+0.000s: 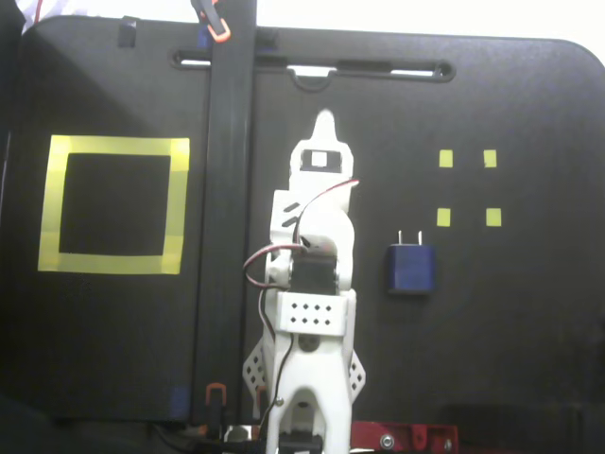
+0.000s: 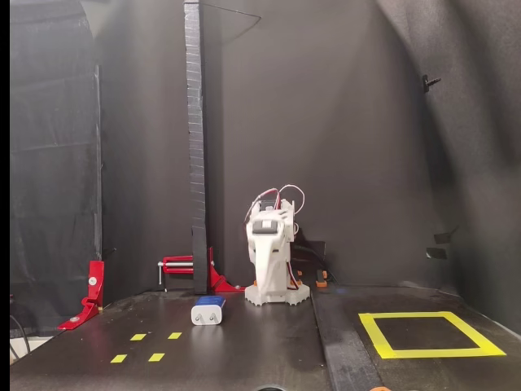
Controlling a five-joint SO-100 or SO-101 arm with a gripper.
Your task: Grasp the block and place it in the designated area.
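One dark-blue block (image 1: 410, 269) lay on the black table (image 1: 529, 322), alongside one white arm (image 1: 312, 312). One large yellow tape square (image 1: 113, 204) marked the designated area near the table's left edge in a fixed view, and four small yellow tape squares (image 1: 467, 187) sat toward its right edge. One black upright post (image 2: 194, 147) stood behind, with two red clamps (image 2: 91, 293) at its base side.

The block (image 1: 410, 269) is small, dark blue and boxy, lying flat on the black counter (image 1: 529, 322) with two short silver prongs pointing toward the top of a fixed view. The designated area (image 1: 113, 147), a wide yellow tape square with a black centre, lies well apart at the left.
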